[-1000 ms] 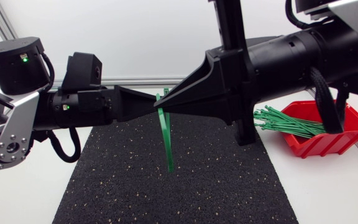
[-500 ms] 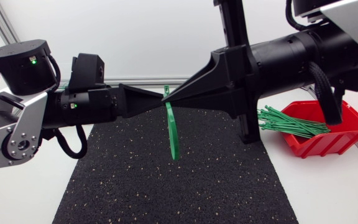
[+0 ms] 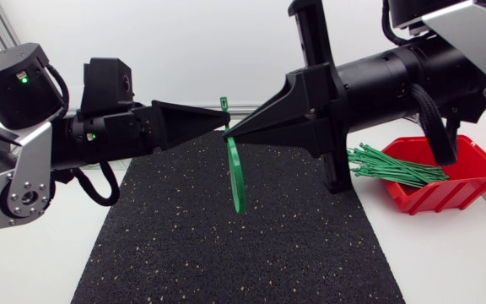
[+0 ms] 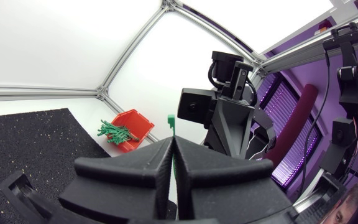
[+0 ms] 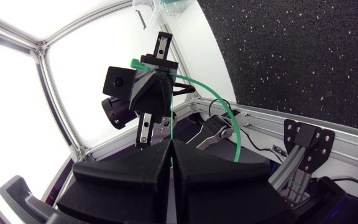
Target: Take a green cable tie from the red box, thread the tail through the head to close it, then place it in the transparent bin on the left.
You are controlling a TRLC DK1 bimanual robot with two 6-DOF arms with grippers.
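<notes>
Both tools meet tip to tip above the desk (image 3: 445,262), each clamped on the green cable tie (image 3: 237,173): the left tool (image 3: 218,125) just under the head (image 3: 224,103), which stands upright, and the right tool (image 3: 233,131) close beside it. The rest hangs down as a narrow bow, so I judge its tail must come back up into the right tool's tips.

Green tie (image 3: 236,173), red box (image 3: 445,196), speckled black mat (image 3: 226,253)

no legible text, labels or numbers on anything
</notes>
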